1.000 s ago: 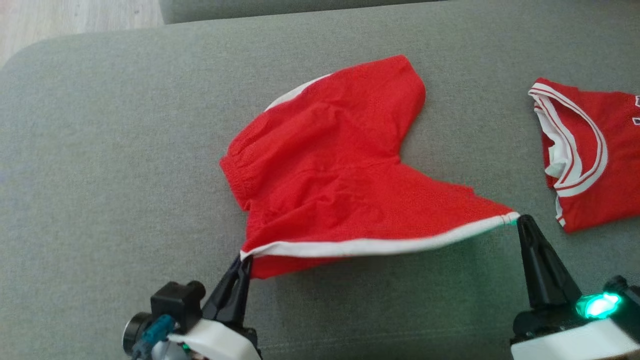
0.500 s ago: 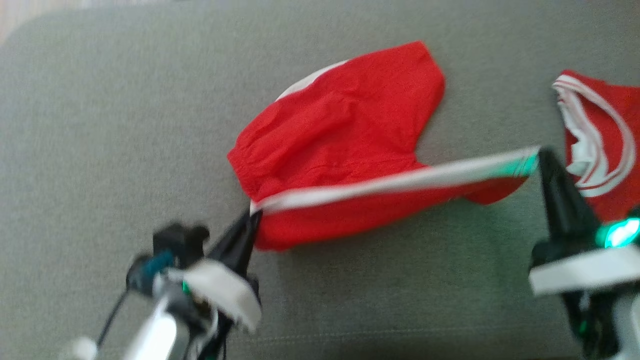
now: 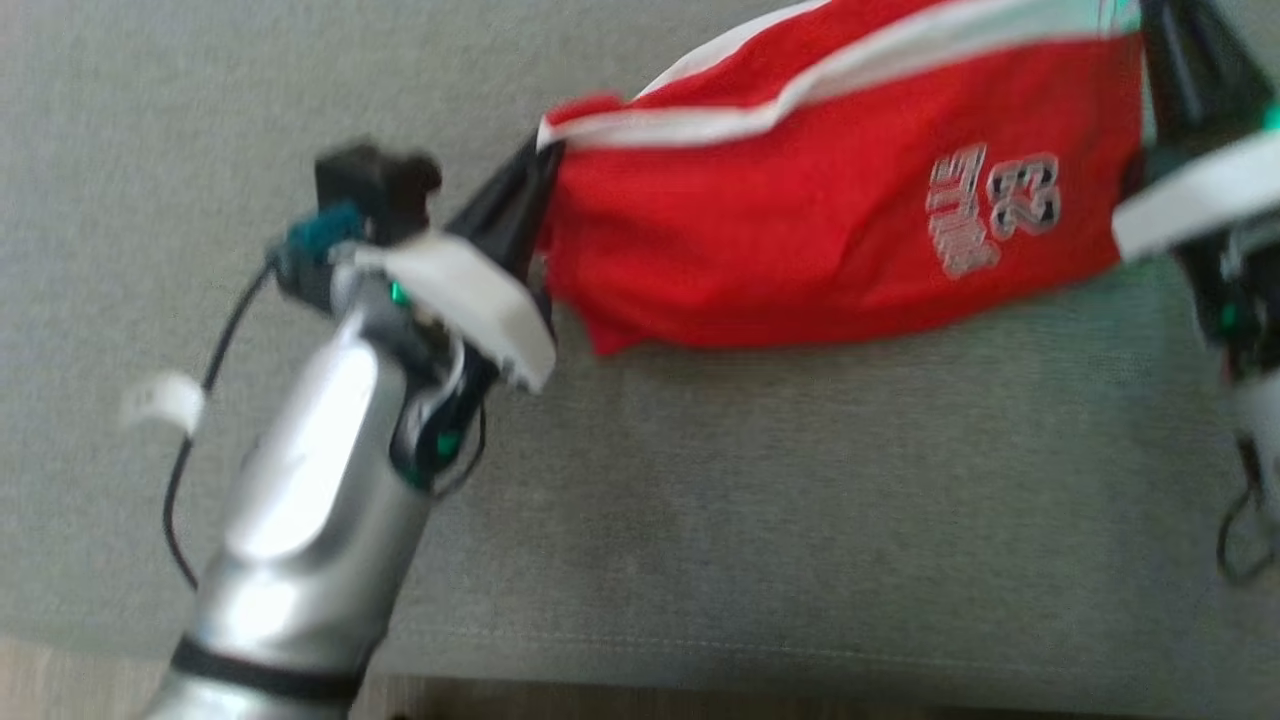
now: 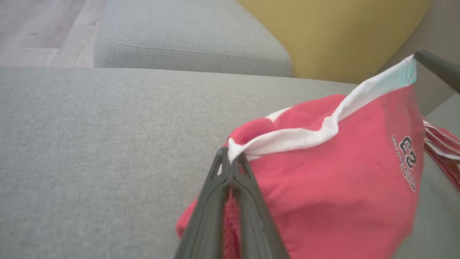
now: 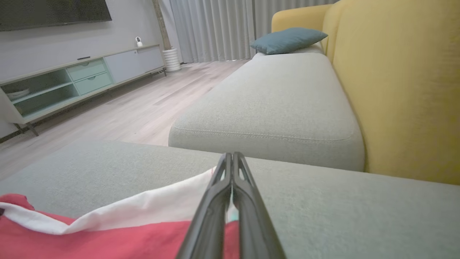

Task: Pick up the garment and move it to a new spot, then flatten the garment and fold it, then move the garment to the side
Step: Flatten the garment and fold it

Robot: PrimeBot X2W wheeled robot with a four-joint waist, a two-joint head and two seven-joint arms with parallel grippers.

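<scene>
Red garment [image 3: 830, 230] hung lifted over the grey sofa cushion [image 3: 700, 520], printed number facing the head camera. Long axis was the white hem band [image 3: 800, 90], slack from 9 o'clock toward 2 o'clock in the head view, with the body draped toward 6 o'clock. Could not tell whether the lower edge touched the cushion.

Left gripper [image 3: 535, 165] was clenched on the hem's 9 o'clock corner, right gripper [image 3: 1150, 30] clenched on the 2 o'clock corner. Neither arm was nearer.

Left forearm reached in from 7 o'clock, fingers pointing to 1 o'clock.

Judgement: the transfer depends on both ends travelling together, hem level.
</scene>
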